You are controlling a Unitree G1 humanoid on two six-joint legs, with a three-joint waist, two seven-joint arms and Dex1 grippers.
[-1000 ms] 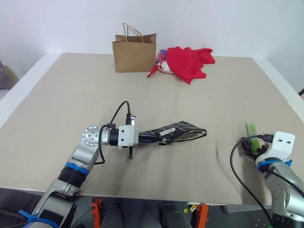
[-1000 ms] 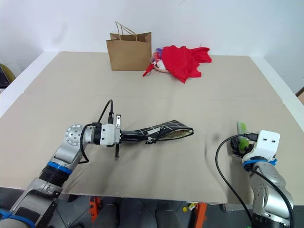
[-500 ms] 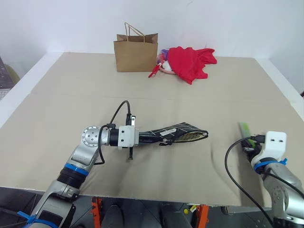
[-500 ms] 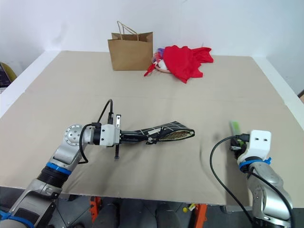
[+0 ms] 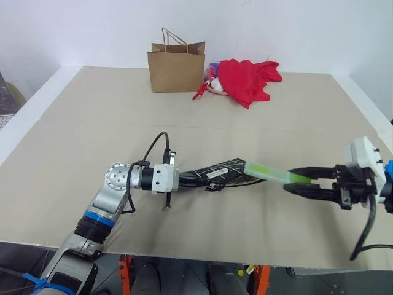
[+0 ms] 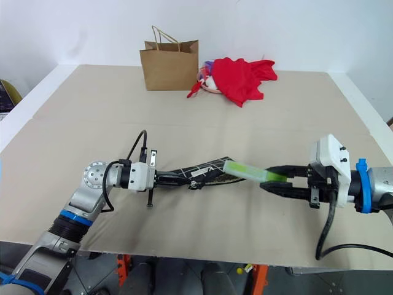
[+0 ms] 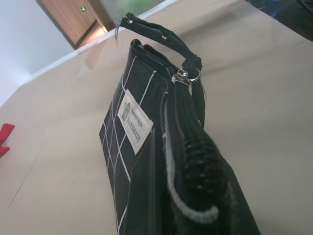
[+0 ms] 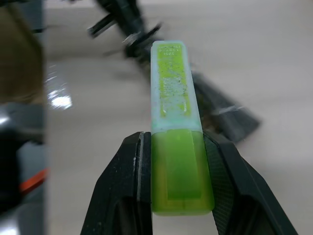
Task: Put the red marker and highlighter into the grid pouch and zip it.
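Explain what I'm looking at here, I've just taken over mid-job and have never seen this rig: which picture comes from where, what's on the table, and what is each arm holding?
This is a humanoid robot with two arms, each ending in a two-fingered black gripper. The two wide pictures come from a stereo camera on its head, looking down over the table. The two close-ups come from cameras on the wrists, looking along each gripper's fingers.

The left gripper is shut on one end of the grid pouch, holding it out level with its open mouth toward the other arm. The right gripper is shut on the highlighter, pointing its pale end at that mouth; the right wrist view shows the highlighter between the fingers.

At the far edge sit a brown paper bag and a red cloth.
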